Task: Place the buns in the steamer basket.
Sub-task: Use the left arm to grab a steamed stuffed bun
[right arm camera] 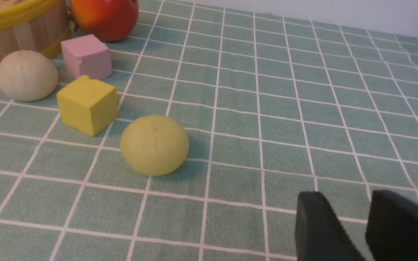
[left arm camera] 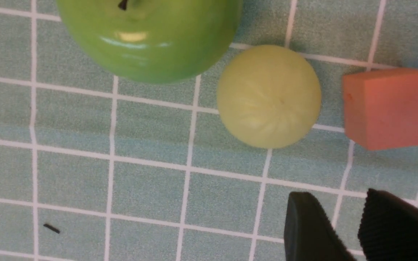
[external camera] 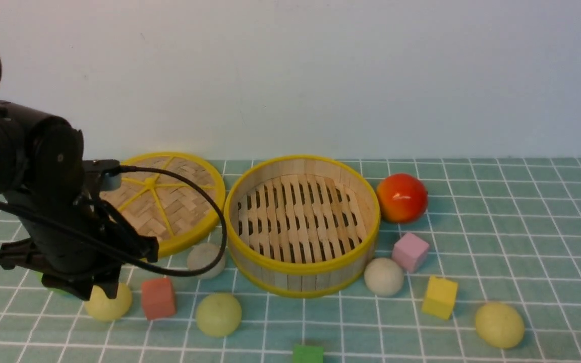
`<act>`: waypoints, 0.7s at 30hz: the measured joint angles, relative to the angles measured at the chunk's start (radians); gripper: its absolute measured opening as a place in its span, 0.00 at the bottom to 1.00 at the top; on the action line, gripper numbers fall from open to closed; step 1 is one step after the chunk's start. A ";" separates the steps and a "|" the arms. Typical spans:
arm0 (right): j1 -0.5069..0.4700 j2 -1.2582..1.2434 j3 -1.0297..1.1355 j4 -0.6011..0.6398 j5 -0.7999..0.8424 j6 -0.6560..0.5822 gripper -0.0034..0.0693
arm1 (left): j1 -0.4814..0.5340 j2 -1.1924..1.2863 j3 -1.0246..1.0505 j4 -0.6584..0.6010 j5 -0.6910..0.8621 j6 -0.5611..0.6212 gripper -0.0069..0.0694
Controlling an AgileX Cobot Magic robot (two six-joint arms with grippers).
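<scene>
While the left pincer point(left arm camera: 337, 197) hangs low, jaws slightly parted and empty, the nearest bun point(left arm camera: 269, 96) lies just ahead of its tips, between apple point(left arm camera: 151, 36) and orange block point(left arm camera: 392, 108). Round, no long axis, so any grip angle should do; left arm is plainly nearer. Right pincer point(right arm camera: 348, 197), also parted and empty, has its own green bun point(right arm camera: 154, 145) ahead, white bun point(right arm camera: 27, 75) beyond. Farthest, inward of both pincers, the basket point(external camera: 303, 267) stands empty, no bun in it yet.
</scene>
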 joint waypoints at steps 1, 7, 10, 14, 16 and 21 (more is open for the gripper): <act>0.000 0.000 0.000 0.000 0.000 0.000 0.38 | 0.000 0.009 -0.001 0.009 0.000 0.000 0.40; 0.000 0.000 0.000 0.000 0.000 0.000 0.38 | 0.000 0.075 -0.035 0.012 0.004 0.008 0.40; 0.000 0.000 0.000 0.000 0.000 0.000 0.38 | 0.000 0.107 -0.053 0.023 -0.007 0.008 0.40; 0.000 0.000 0.000 0.000 0.000 0.000 0.38 | 0.000 0.138 -0.076 0.067 -0.023 -0.009 0.40; 0.000 0.000 0.000 0.000 0.000 0.000 0.38 | 0.000 0.161 -0.091 0.106 -0.028 -0.039 0.40; 0.000 0.000 0.000 0.000 0.000 0.000 0.38 | 0.000 0.208 -0.100 0.129 -0.044 -0.060 0.40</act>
